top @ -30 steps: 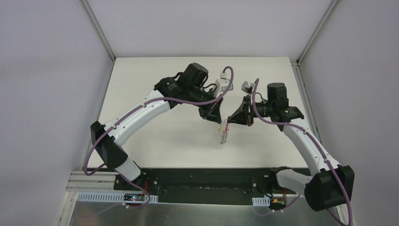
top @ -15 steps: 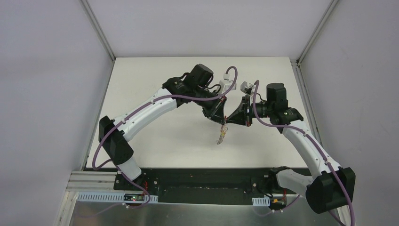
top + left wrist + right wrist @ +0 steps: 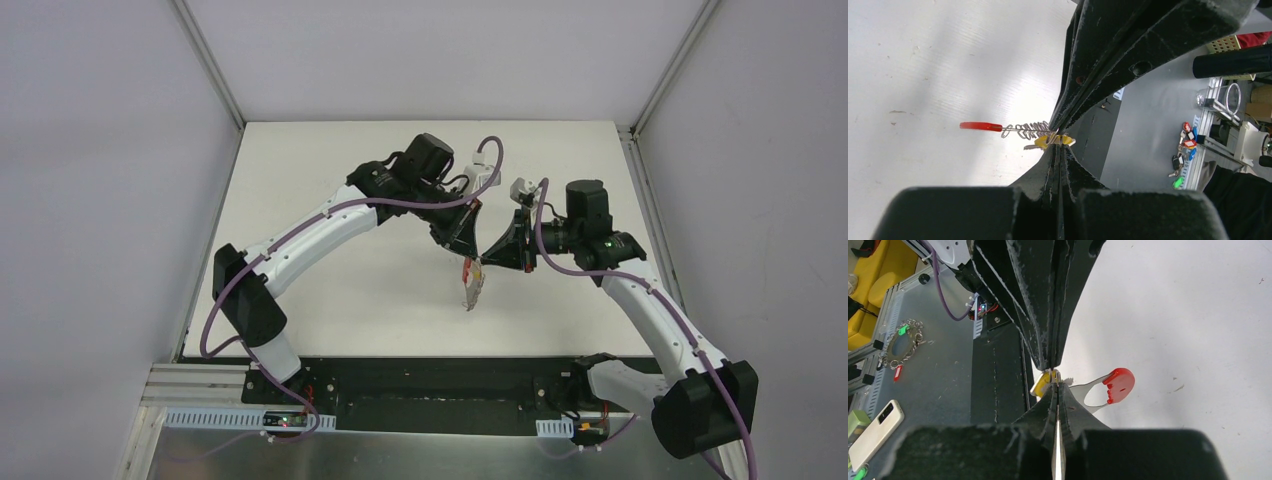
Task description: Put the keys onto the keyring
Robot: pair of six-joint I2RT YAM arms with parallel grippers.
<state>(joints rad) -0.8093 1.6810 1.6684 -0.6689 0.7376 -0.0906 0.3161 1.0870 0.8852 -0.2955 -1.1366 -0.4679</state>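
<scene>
My two grippers meet tip to tip above the middle of the table. The left gripper (image 3: 466, 254) is shut, and the key's yellow head (image 3: 1047, 142) sits right at its fingertips. The right gripper (image 3: 484, 257) is shut on the keyring (image 3: 471, 284), which hangs down from the meeting point. In the left wrist view the red band (image 3: 980, 126) and the silvery chain (image 3: 1028, 131) stretch left from my left gripper (image 3: 1058, 146). In the right wrist view the yellow key (image 3: 1040, 385) lies left of my right gripper (image 3: 1056, 383), with the red part (image 3: 1120, 384) to the right. The key's blade is mostly hidden.
The white table (image 3: 330, 290) lies below the grippers. A dark base strip (image 3: 430, 375) runs along its near edge. Off the table, bunches of spare keys (image 3: 1185, 145) and a phone (image 3: 875, 432) lie on a grey bench.
My left arm has moved right, bringing its tips against the right gripper's tips. The hanging keyring has swung slightly and its red part now shows near the tips.
</scene>
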